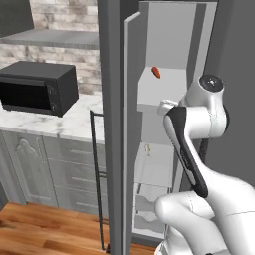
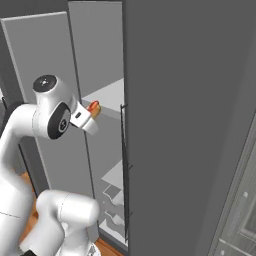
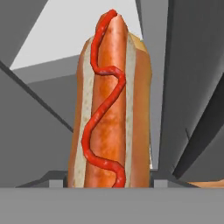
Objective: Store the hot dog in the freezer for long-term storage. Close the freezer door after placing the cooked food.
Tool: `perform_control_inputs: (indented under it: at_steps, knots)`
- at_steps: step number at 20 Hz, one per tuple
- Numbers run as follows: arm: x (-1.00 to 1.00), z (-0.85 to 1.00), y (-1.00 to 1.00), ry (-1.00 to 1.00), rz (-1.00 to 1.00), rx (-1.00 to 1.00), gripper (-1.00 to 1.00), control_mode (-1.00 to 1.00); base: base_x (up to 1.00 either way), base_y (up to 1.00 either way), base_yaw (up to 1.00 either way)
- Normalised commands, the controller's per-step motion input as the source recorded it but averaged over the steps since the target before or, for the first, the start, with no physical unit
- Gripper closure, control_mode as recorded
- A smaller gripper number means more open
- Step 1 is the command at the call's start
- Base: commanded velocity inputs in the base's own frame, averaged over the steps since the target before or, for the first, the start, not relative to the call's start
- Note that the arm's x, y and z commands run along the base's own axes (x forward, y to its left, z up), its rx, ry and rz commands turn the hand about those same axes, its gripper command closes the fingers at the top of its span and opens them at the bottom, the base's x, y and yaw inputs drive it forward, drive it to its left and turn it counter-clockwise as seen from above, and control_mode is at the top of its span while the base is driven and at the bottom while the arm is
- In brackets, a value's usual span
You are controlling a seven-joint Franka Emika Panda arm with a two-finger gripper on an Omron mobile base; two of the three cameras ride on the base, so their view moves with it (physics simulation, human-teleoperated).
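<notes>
Jaws of the white arm's gripper [image 3: 109, 186] are clamping the tan-bunned, red-sausaged hot dog [image 3: 110, 105], its long axis pointing ahead toward the pale shelf [image 1: 167, 82] inside the tall dark grey freezer [image 2: 190, 125].

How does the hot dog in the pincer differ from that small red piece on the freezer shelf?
The hot dog has a tan bun and a ketchup squiggle; the red piece is bare and smaller. The hot dog is held at the open freezer; the piece lies on the shelf. Both are oblong and red-orange.

Tan hot dog [image 3: 111, 113] with red squiggle; dark grey freezer door [image 1: 115, 124]; black microwave [image 1: 37, 88].
</notes>
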Motion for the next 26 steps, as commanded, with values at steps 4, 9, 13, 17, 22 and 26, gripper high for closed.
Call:
perform_control_inputs:
  at_steps: [4,9,13,17,22,26]
  knots:
    - [0.49,0.01,0.0,0.01,-0.19,0.04,1.0,-1.0,0.0,0.0,0.0]
    - [0.19,0.0,0.0,0.0,-0.15,0.07,1.0,-1.0,0.0,0.0,0.0]
    - [0.14,0.0,-0.01,0.0,-0.05,0.11,1.0,-1.0,0.0,0.0,0.0]
    - [0.23,0.05,0.0,0.0,-0.04,0.04,1.0,-1.0,0.0,0.0,0.0]
    - [0.28,0.05,-0.01,0.0,-0.11,0.03,1.0,-1.0,0.0,0.0,0.0]
    - [0.25,0.1,-0.05,0.0,-0.01,0.02,1.0,-1.0,0.0,0.0,0.0]
